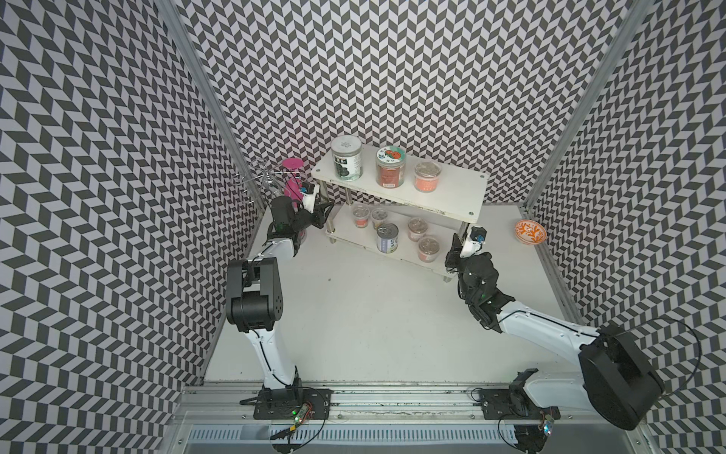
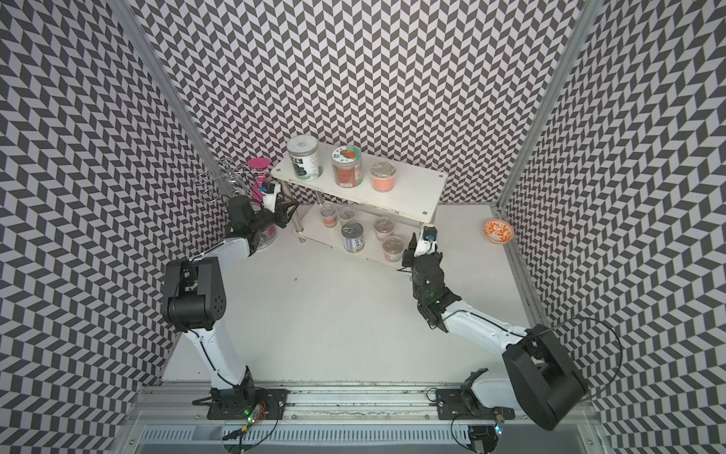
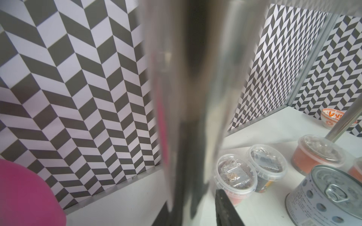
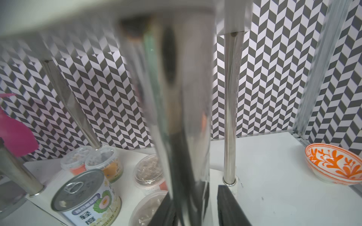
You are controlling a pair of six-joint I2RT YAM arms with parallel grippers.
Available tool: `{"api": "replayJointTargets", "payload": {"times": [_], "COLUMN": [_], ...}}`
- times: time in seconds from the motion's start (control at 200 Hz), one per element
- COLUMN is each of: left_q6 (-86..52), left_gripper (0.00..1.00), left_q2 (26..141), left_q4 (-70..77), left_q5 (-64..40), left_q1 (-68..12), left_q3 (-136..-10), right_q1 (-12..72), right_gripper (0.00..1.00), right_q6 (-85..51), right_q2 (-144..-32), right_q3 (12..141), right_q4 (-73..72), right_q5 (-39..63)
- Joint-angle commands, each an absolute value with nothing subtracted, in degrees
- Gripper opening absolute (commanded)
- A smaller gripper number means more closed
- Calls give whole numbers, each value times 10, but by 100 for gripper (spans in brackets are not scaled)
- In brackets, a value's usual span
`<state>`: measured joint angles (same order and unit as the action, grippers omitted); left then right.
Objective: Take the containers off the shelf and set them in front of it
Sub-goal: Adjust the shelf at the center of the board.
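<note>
The white two-tier shelf (image 1: 451,188) stands at the back of the table. Its top tier carries two tall jars (image 1: 345,157) (image 1: 391,165) and one cup (image 1: 427,177). On the lower tier are the tin can (image 1: 387,237) and several foil-topped cups (image 1: 429,248). My left gripper (image 1: 324,214) (image 3: 193,207) is at the shelf's left end, its fingers closing around a chrome leg (image 3: 188,97). At the right end, my right gripper (image 1: 451,257) (image 4: 195,207) is closing on another chrome leg (image 4: 182,97) the same way. Neither gripper touches a container.
A pink upside-down goblet (image 1: 292,177) and a silver wire stand (image 1: 255,181) stand close behind my left gripper by the left wall. An orange-and-white bowl (image 1: 530,232) sits by the right wall. White table (image 1: 373,322) stretches in front of the shelf.
</note>
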<state>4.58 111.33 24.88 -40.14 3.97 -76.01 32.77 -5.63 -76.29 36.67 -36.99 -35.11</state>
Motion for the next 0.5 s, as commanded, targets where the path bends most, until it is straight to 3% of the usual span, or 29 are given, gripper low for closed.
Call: {"api": "replayJointTargets", "payload": {"times": [0.0,0.17,0.37,0.496], "left_q6": [62,84,91,90], "left_gripper": [32,25,10,7], "left_q2": [1119,1111,1104,1103], "left_q4": [230,205,202,200], "left_q5": [-424,-420,-426,-430], "left_q1": [42,42,43,43], "left_q3": [-777,-777,-770,-770], "right_q1": [321,311,289,279], "right_gripper": [30,21,17,14], "right_q6": [-47,-49,-49,-42], "right_q2": [-772,-772,-767,-762], "right_q3": [384,379,374,368], "right_q4": [-410,-414,-414,-423], "right_q5": [-345,-326,-298,-280]}}
